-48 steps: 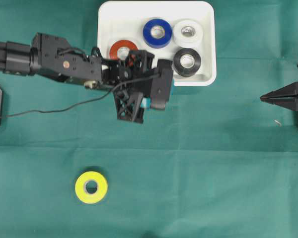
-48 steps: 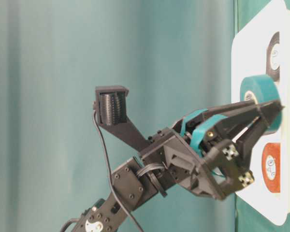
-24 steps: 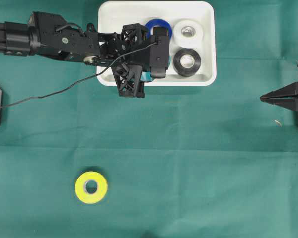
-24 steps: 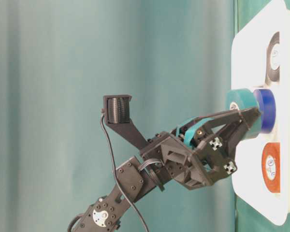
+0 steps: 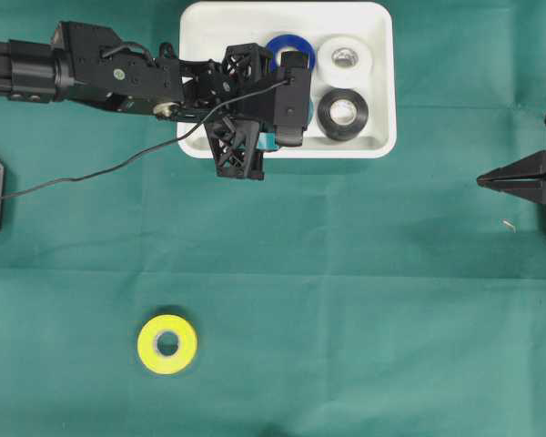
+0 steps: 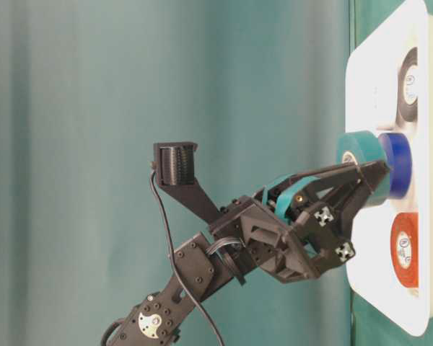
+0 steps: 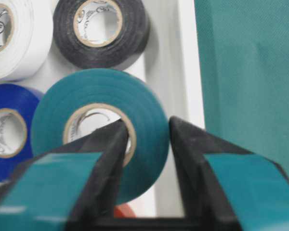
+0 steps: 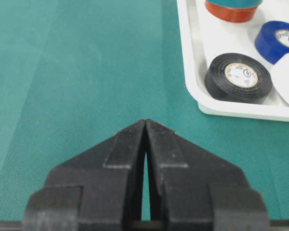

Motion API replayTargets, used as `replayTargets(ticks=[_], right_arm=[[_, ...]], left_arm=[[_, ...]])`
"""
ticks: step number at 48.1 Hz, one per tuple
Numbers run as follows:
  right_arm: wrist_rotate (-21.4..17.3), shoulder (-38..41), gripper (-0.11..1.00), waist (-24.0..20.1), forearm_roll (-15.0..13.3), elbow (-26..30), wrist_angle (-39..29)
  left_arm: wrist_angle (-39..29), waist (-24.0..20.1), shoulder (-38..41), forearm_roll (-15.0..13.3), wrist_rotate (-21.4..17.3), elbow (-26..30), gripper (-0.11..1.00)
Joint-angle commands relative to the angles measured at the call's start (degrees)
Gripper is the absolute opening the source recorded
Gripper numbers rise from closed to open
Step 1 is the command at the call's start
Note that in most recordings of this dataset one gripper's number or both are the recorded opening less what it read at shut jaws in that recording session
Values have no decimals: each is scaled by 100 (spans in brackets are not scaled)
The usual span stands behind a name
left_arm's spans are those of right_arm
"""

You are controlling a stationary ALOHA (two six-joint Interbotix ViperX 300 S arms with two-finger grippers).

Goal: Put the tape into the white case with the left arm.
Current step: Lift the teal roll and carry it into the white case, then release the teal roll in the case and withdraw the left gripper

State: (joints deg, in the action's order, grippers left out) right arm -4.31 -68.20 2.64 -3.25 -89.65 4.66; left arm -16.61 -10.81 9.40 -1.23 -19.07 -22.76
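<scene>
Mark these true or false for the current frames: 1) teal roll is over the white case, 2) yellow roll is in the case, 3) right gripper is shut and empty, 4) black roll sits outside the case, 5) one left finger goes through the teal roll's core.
1) True. The teal roll is above the white case, between the fingers of the left gripper.
2) False. The yellow roll lies on the green cloth, well away from the case.
3) True. The right gripper has its jaws together with nothing between them.
4) False. The black roll sits inside the case, next to the white roll.
5) True. One finger passes through the core, the other is outside the roll's wall.
</scene>
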Motion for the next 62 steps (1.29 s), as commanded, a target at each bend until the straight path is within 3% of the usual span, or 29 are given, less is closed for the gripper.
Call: replayTargets(ticks=[1,8,12,36,62], right_arm=[[0,44,-9,9,-9,62,62],[0,35,-9,9,0,62,62],[0,44,-9,9,-9,62,62],[0,35,-9,9,-9,62,62],[0,35,-9,9,-9,62,62]], left_arm=[[88,-9,-35,0,-26,70,46],[105,0,53,-9,-35,97,88],[114,-9,35,0,-26,105,99],[141,290,-501,-18,44,-211,100],[1257,729,-2021,-26,396,-1863,100]])
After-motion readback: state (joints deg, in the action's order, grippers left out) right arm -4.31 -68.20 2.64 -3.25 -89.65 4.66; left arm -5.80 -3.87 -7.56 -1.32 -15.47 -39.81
